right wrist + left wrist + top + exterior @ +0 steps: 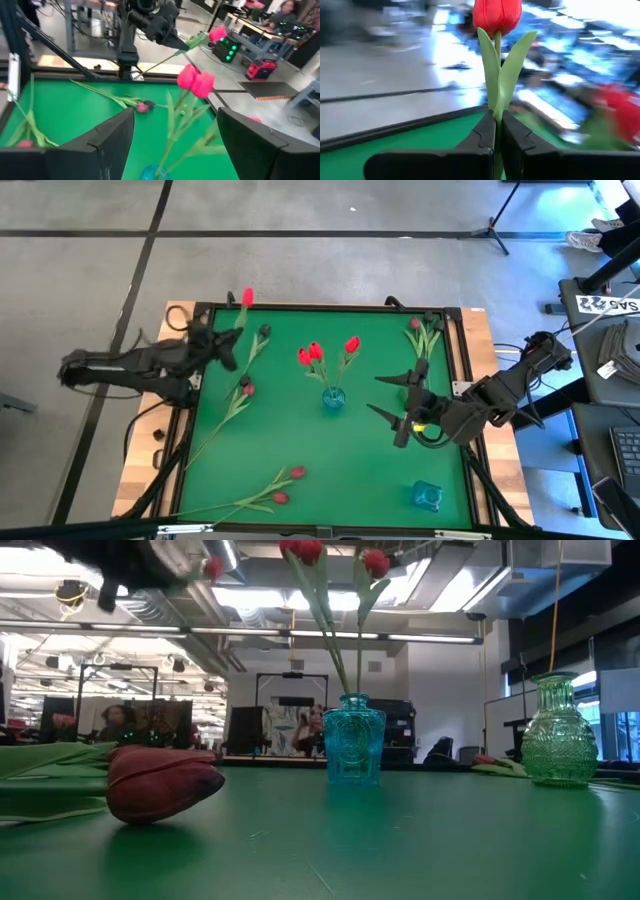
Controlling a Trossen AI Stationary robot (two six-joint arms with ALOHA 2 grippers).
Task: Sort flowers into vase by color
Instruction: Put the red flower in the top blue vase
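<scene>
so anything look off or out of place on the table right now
Nothing is spilled or broken. The blue vase stands upright with red tulips, the green vase is empty, and the left gripper holds a red tulip.

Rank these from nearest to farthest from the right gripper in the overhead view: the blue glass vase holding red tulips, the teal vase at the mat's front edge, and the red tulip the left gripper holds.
From the right gripper:
1. Blue glass vase, mid-mat, just left of it.
2. Teal vase, front right corner.
3. Red tulip in the left gripper, back left edge.
</scene>
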